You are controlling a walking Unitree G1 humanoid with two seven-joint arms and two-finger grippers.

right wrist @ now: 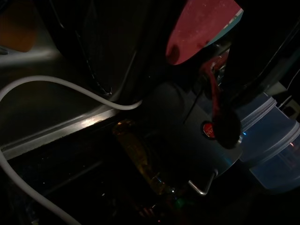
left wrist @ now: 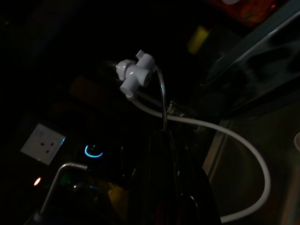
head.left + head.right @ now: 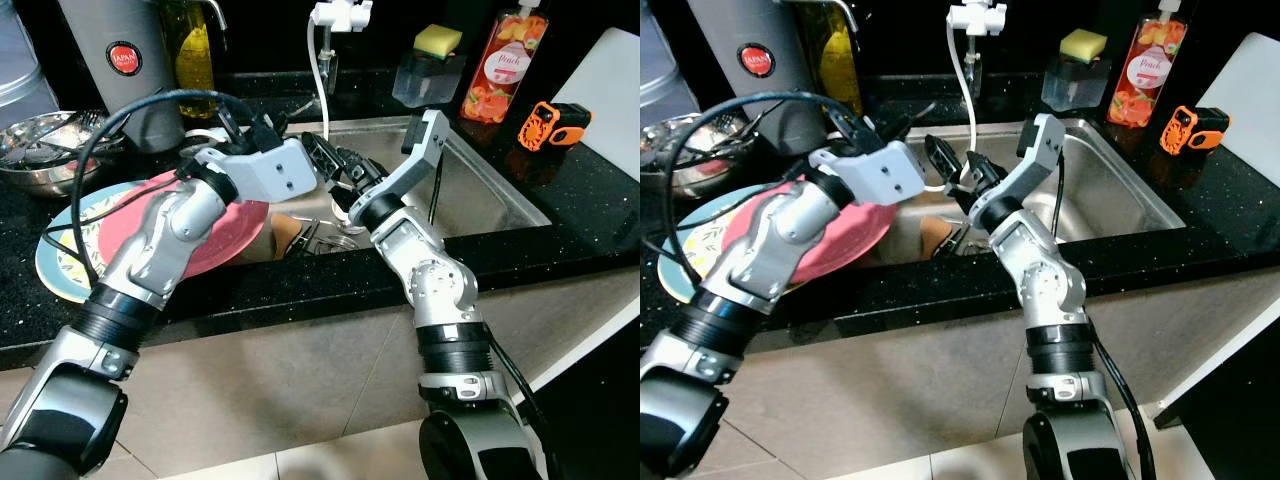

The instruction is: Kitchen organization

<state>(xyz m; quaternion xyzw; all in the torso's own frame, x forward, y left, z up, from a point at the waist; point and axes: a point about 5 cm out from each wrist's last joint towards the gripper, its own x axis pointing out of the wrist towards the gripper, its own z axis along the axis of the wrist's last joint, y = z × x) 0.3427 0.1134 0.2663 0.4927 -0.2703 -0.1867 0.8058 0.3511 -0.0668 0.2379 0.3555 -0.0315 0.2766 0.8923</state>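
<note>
Plates are waiting at the sink's left edge: a smooth, round pink plate (image 3: 845, 240) is lying on a pale blue patterned one (image 3: 60, 262), both on the speckled black table (image 3: 590, 215). Both end effectors are hovering over the steel sink (image 3: 490, 195), the left end effector (image 3: 940, 160) and right end effector (image 3: 975, 178) nearly meeting; the right one is released, and I cannot tell whether the left one is clenched or released. That plate is looking stiff, glossy, probably slippery and breakable, so its exposed rim is the likely place to pinch.

Both silver arms bent inward, left hand (image 3: 940, 160) and right hand (image 3: 975, 178) nearly meeting
</note>
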